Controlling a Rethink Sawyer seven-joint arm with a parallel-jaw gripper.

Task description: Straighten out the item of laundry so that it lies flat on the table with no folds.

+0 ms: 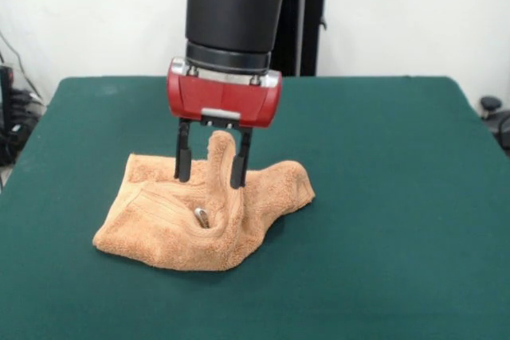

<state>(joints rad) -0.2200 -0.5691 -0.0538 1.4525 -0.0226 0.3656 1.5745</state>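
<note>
The tan terry-cloth towel (199, 224) lies crumpled in a heap on the dark green table (382, 197), left of centre. One fold of it (221, 153) stands up in a narrow ridge. My gripper (211, 182) is straight above the heap with its two black fingers (183, 157) reaching down toward either side of that ridge. The jaws stand apart: the left finger shows close to the fold and a gap shows beside the right finger. The fingertips hang above the towel's top. A woven band (155, 201) runs across the towel's left part.
A small shiny metal piece (201, 216) sits in a crease of the towel below the fingers. The robot's black pedestal (307, 29) stands behind the table's far edge. Cables hang at the far left.
</note>
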